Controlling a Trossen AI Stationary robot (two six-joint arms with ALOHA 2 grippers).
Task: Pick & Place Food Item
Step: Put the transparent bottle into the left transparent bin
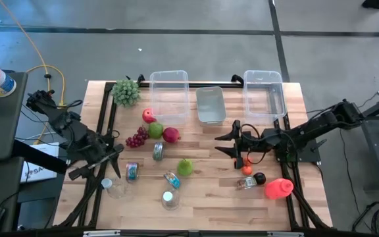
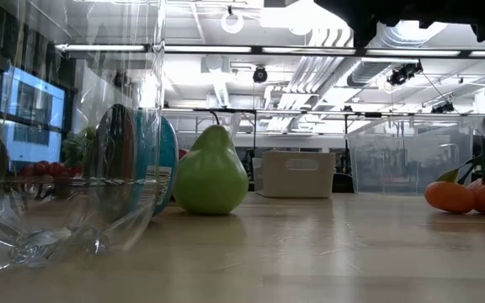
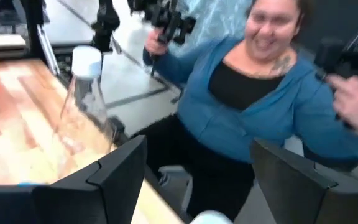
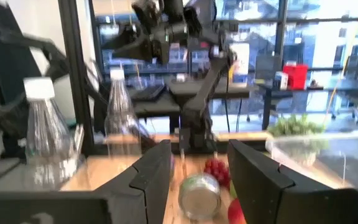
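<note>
Food lies at mid-table: a green pear, a red apple, a green apple, a dark red fruit, grapes and a leafy green bunch. Small oranges lie just near-side of my right gripper. That gripper is open and empty, pointing toward the table's left; its wrist view looks at a can on its side and the grapes. My left gripper is open and empty at the table's left edge.
Two clear bins and a grey bin stand along the far edge. Cans, clear bottles, a red bottle and a black ball lie nearer. A person in blue is off the table's near side.
</note>
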